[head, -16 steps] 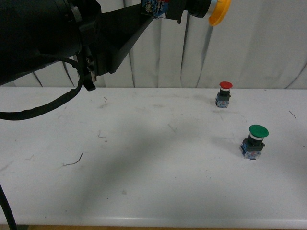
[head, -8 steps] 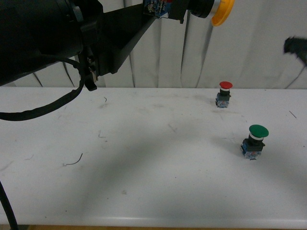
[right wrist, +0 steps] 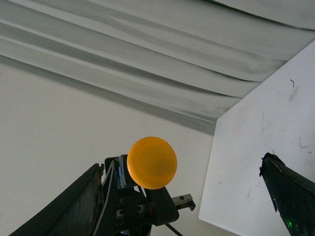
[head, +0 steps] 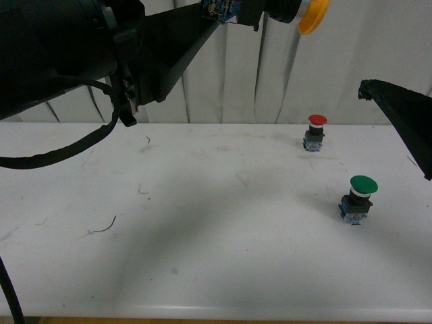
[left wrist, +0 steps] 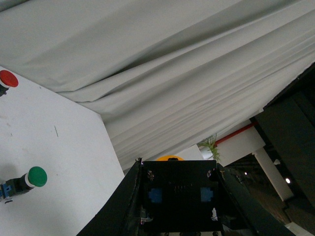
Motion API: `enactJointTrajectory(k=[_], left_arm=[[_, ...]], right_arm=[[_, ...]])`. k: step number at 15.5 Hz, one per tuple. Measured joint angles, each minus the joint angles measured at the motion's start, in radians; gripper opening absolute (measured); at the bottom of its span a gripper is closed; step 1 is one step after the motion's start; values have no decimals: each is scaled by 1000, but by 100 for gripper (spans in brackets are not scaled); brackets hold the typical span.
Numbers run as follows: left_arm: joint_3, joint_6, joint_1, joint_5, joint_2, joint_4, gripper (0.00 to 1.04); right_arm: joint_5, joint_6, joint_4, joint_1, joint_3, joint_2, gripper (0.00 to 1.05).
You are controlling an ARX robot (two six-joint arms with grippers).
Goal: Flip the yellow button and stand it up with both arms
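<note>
High above the table, my left gripper [head: 248, 9] is shut on the yellow button [head: 312, 16]. The button lies sideways, its yellow-orange cap pointing right and its blue-black body [left wrist: 179, 195] clamped between the jaws. My right gripper [right wrist: 181, 166] is open with nothing in it. In the right wrist view it faces the yellow button's cap [right wrist: 151, 162], which lies between its spread fingers [right wrist: 288, 196] but further off. In the front view only one right finger [head: 399, 113] shows, at the right edge, lower than the button.
On the white table [head: 202, 236] stand a red-capped button [head: 316, 131] at the back right and a green-capped button [head: 359, 198] nearer the front. A grey curtain [head: 351, 54] hangs behind the table. The left arm's black bulk [head: 54, 54] fills the upper left.
The right gripper's finger has come into the front view from the right edge and moved left. The left gripper with the yellow button has hardly moved.
</note>
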Motion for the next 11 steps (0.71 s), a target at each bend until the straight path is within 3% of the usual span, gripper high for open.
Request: enactJointTrajectory(k=[4,8,11], left_arm=[[0,0,-2,0,0,3,36],[-3,0,-2,0,-1,3,36],[-5,0,2,0,-1,4,36]], right_arm=[[48,97,2,76,128,83,98],[52,93,3,170,171,124,98],[53,90,-1,192,175,137,98]])
